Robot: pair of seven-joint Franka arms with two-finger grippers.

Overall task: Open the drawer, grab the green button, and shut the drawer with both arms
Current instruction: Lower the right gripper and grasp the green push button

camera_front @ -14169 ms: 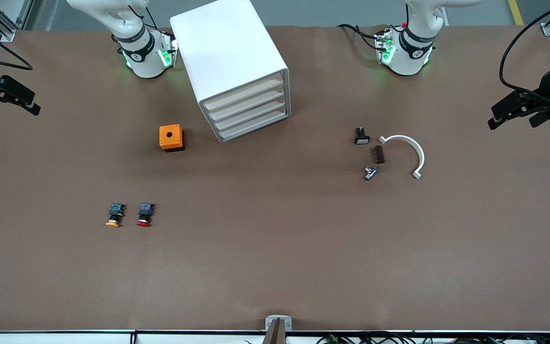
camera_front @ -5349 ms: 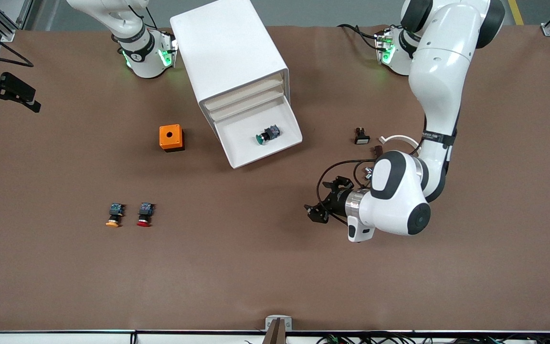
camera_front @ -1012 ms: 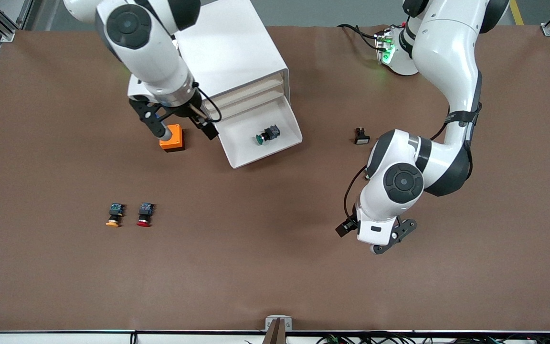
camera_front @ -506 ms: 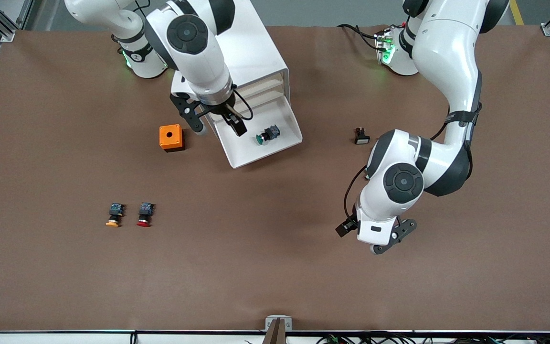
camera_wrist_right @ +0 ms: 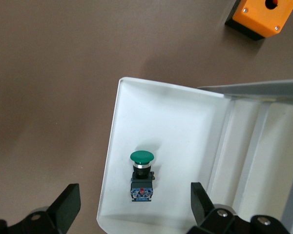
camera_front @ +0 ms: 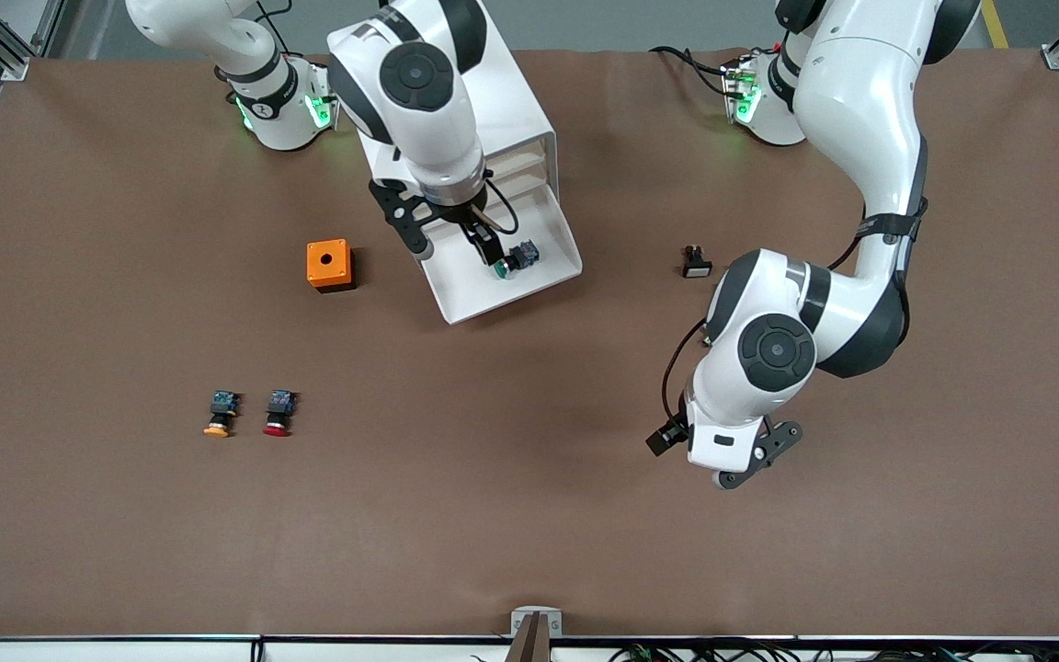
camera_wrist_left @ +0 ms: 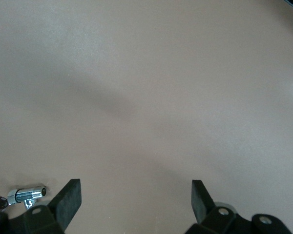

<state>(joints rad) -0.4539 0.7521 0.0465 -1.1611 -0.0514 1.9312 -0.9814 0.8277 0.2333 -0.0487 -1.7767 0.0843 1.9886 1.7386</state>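
In the front view, the right gripper [camera_front: 452, 227] is hanging over the open drawer [camera_front: 543, 276] of the white cabinet [camera_front: 438, 87], its jaws standing apart, one fingertip over the drawer's edge toward the right arm's end, the other close to the green-capped button [camera_front: 513, 259], which is lying on its side inside the drawer. The left gripper [camera_front: 724, 457] is waiting over bare table [camera_front: 529, 515] toward the left arm's end; its fingers are mostly hidden under the wrist here. An orange box [camera_front: 330, 265] with a round hole is sitting beside the cabinet, and the orange-capped button [camera_front: 220, 414] and red-capped button [camera_front: 278, 413] are lying side by side nearer the camera. No writing is legible anywhere. In the left wrist view, the left gripper [camera_wrist_left: 136, 201] is showing its jaws wide apart over empty brown surface, with a small chrome part [camera_wrist_left: 25, 195] near one finger. In the right wrist view, the right gripper [camera_wrist_right: 135, 203] is holding nothing, jaws spread, the button [camera_wrist_right: 141, 175] lying in the drawer [camera_wrist_right: 171, 112] between and just ahead of the fingertips, untouched; the orange box [camera_wrist_right: 263, 17] is showing at the edge.
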